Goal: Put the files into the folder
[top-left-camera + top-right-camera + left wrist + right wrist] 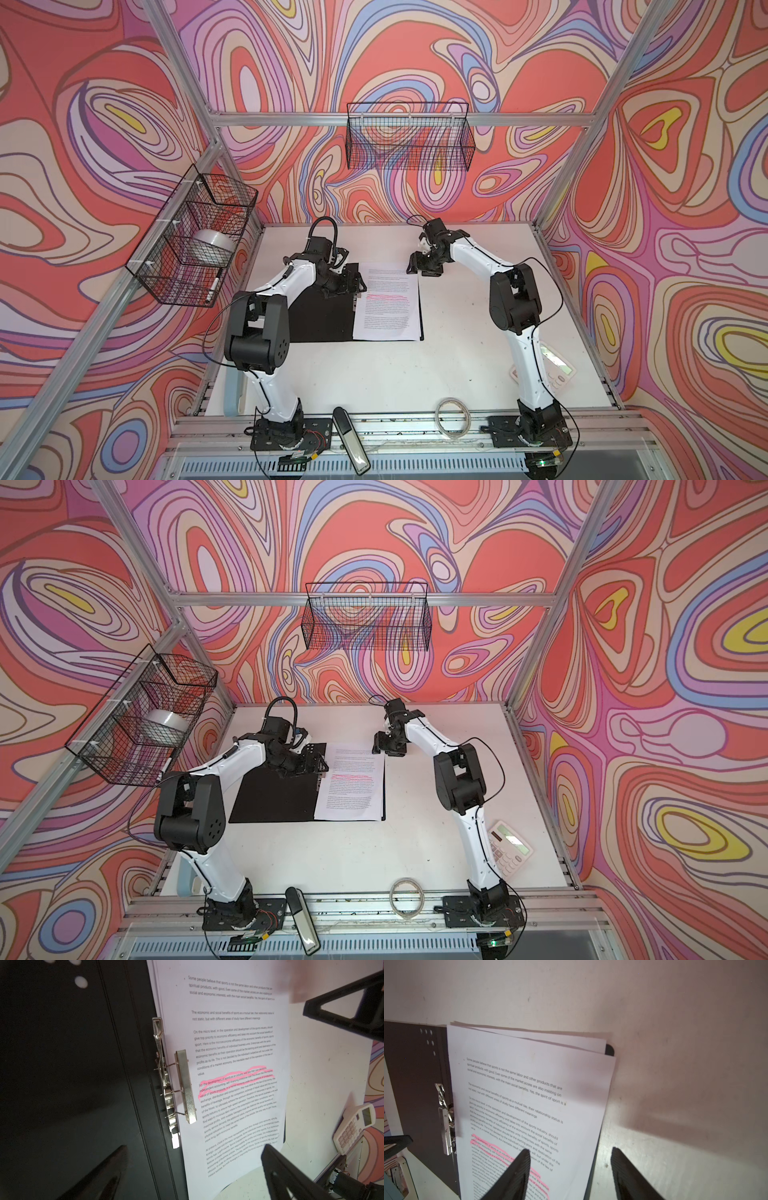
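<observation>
At the near edge of the white, scuffed tabletop (374,374) you have a pale coiled ring of cord (453,415). Close to the right edge sits a white plastic calculator (509,848) with rows of small keys.

Farther in, left of the middle, the folder (320,320) lies open and flat, its black inside smooth with a faint sheen. The files (388,303) rest on its right half: thin white sheets of dense print, pink highlighter across the top one, loosely fanned at the far edge so the folder's rounded black corner peeks out. The flat metal bar of the spine clip (185,1086) stands raised beside the sheets' spine-side margin.

Your left gripper (357,286) hovers over that clip, jaws spread fully wide and holding nothing. Your right gripper (571,1150) hangs at the files' far right corner, ribbed black fingers (517,1174) roughly half apart and gripping nothing, one over the paper, one over bare tabletop.

On the back wall hangs a black wire-mesh basket (409,137).
</observation>
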Motion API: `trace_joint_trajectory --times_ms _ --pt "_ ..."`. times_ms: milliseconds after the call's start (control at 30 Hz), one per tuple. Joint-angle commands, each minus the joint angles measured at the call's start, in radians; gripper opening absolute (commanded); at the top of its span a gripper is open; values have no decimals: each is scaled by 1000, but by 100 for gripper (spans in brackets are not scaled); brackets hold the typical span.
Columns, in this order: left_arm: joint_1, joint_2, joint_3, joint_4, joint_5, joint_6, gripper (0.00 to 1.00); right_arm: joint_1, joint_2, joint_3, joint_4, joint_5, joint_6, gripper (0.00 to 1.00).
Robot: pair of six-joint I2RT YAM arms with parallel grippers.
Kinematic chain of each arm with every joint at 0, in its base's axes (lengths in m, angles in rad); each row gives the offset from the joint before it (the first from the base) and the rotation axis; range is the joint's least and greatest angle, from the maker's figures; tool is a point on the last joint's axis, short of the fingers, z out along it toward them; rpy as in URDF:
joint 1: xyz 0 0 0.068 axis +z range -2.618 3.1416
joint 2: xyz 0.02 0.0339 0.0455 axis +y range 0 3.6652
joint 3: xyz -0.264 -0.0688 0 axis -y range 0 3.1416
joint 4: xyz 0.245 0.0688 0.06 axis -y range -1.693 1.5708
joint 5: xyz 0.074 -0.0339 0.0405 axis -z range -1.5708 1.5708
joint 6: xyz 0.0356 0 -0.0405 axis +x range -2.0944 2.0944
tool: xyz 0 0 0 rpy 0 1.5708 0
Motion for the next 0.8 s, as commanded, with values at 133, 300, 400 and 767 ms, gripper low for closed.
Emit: trace_joint_trajectory --times_ms 133,300,400,767 --pt "17 64 46 24 0 -1 100 5 60 69 -25 0 -34 66" --pt "21 91 48 42 18 -4 100 6 75 77 -35 -15 -44 66" --pt "21 109 55 47 28 -4 100 7 86 90 -46 -17 -50 66" --pt "21 170 84 58 100 -32 100 21 139 183 -83 -41 -61 66"
